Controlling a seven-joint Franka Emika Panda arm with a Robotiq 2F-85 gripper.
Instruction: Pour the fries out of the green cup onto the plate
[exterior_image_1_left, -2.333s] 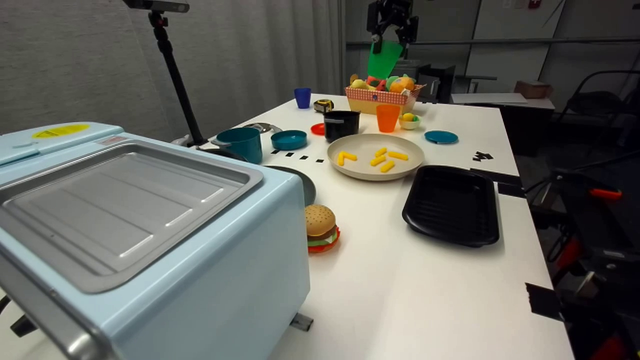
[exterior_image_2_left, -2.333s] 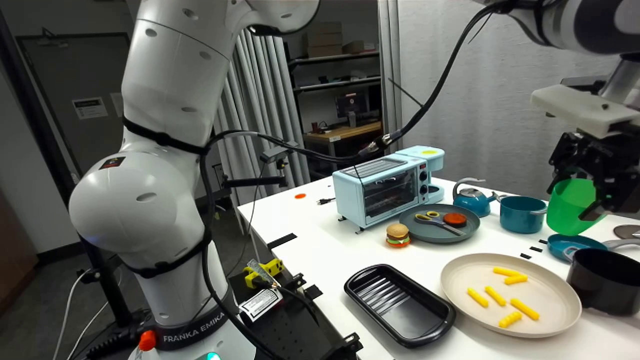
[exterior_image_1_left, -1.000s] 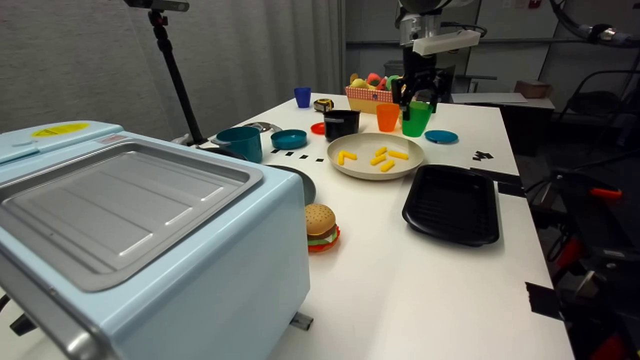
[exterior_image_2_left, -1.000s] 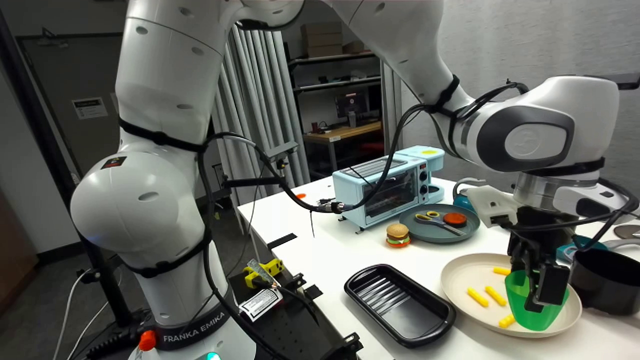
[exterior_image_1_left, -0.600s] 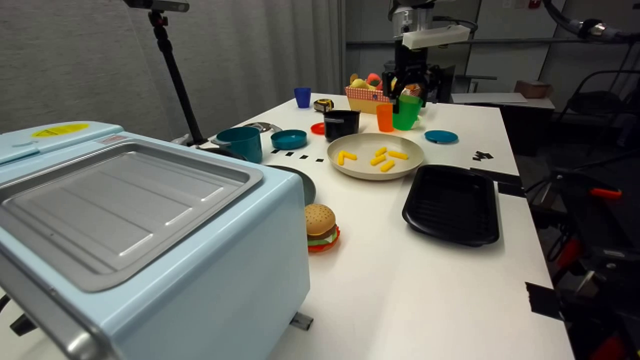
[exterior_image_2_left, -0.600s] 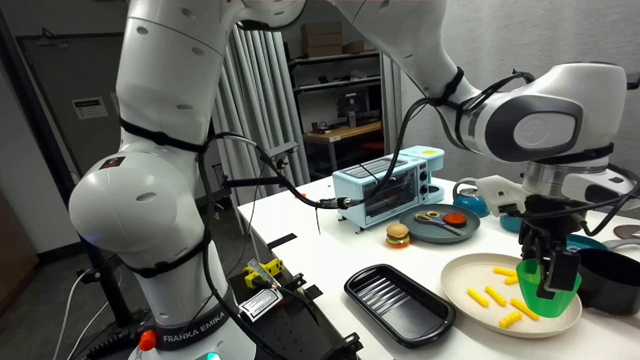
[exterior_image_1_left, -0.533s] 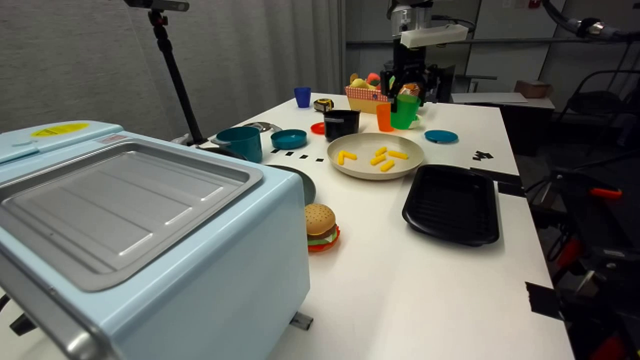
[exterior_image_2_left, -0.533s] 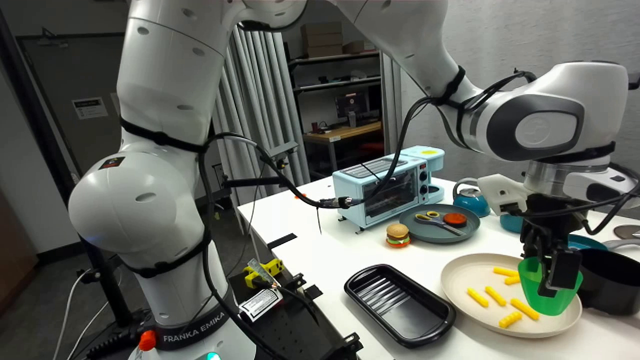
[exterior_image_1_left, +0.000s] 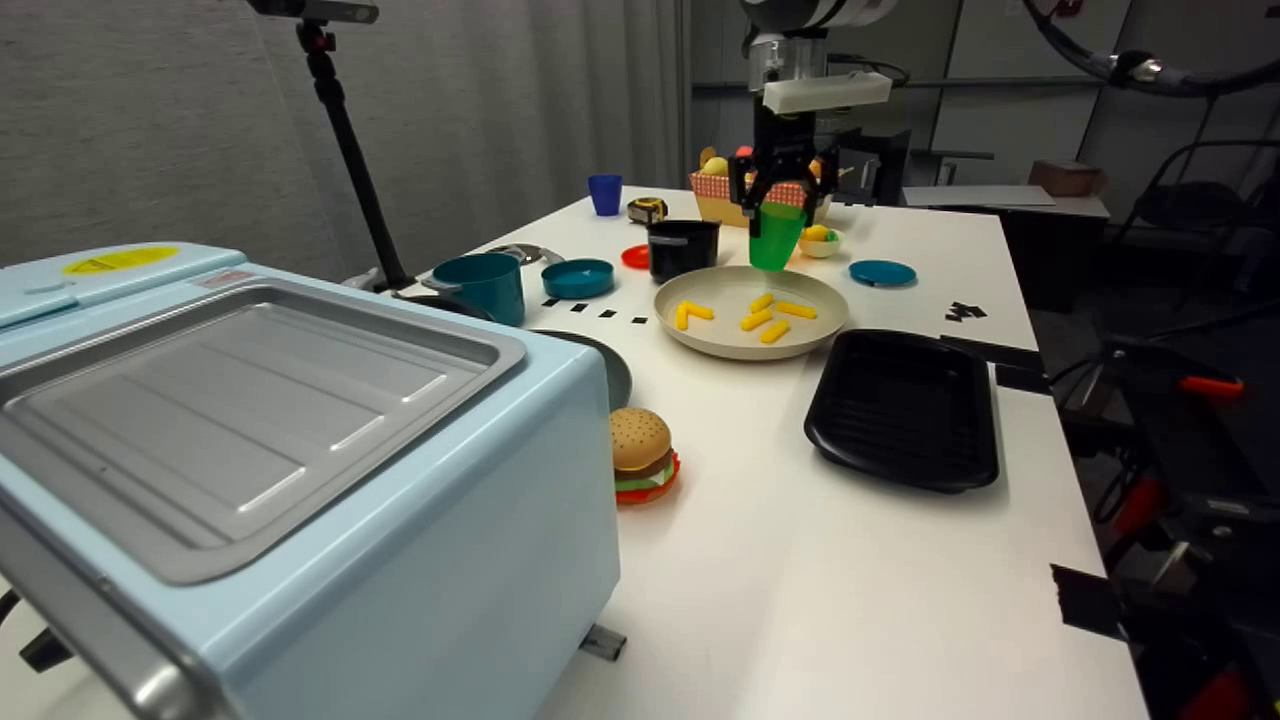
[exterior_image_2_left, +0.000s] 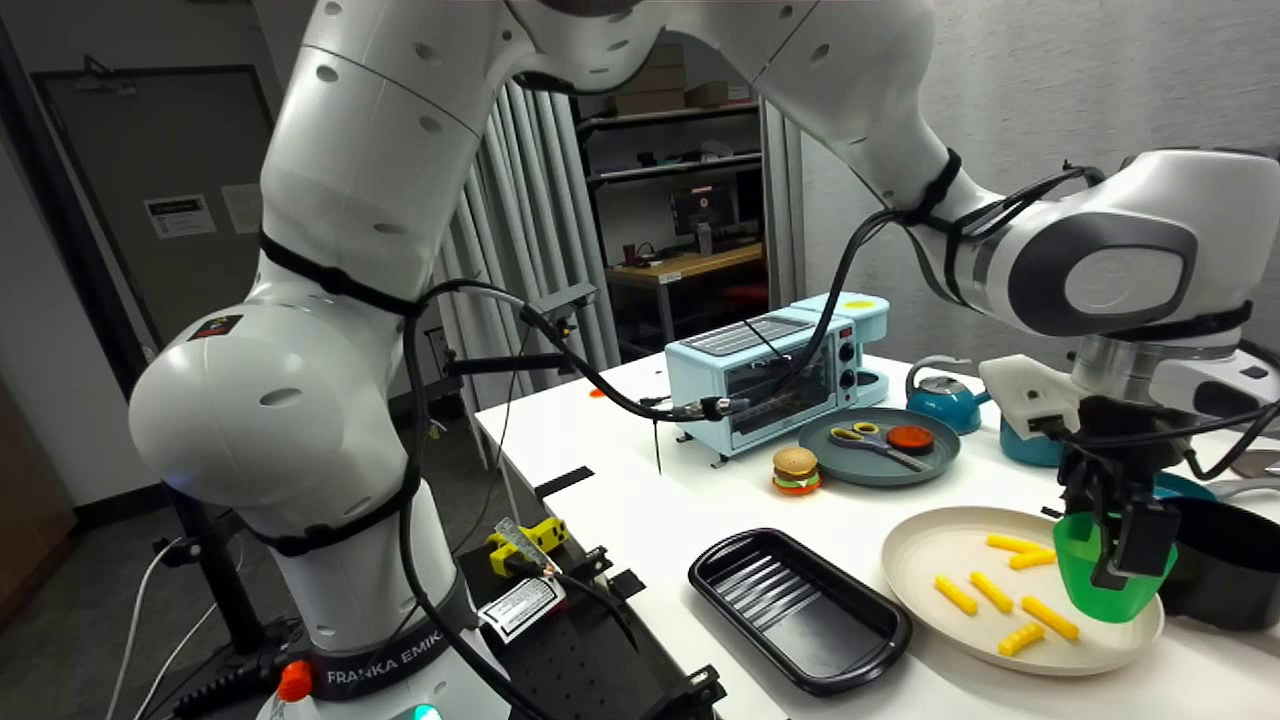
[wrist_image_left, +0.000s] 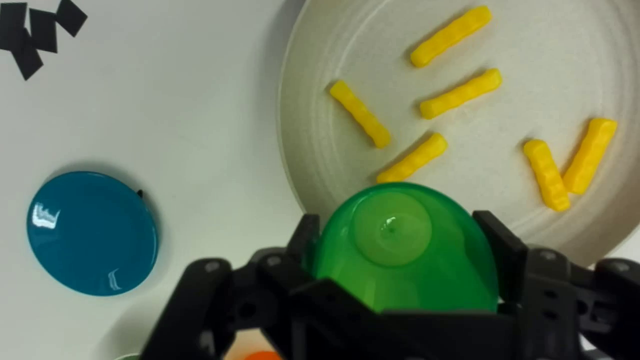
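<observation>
The cream-white plate (exterior_image_1_left: 722, 335) lies on the table with several yellow fries (exterior_image_1_left: 756, 320) spread on it; both exterior views and the wrist view show plate (exterior_image_2_left: 925, 555) and fries (exterior_image_2_left: 990, 591). My gripper (exterior_image_1_left: 784, 212) is shut on the green cup (exterior_image_1_left: 772, 243), one finger on each side. The cup (exterior_image_2_left: 1110, 590) is roughly upright above the table, near the plate's edge by the black pot. In the wrist view the cup (wrist_image_left: 392, 227) overlaps the plate's rim (wrist_image_left: 290, 150). I see its inside bottom and no fries in it, though the gripper hides its near part.
A black pot (exterior_image_1_left: 684, 252) and a black tray (exterior_image_1_left: 905, 410) stand beside the plate. A teal disc (wrist_image_left: 92, 233) lies to one side. A fruit basket (exterior_image_1_left: 718, 203) and small bowl (exterior_image_1_left: 820, 246) are behind. A toy burger (exterior_image_2_left: 796, 470) and toaster oven (exterior_image_2_left: 760, 380) stand farther off.
The gripper came down from high with the cup, then shifted away from the teal disc toward the black pot, now hiding the orange cup in an exterior view. The fries stayed put.
</observation>
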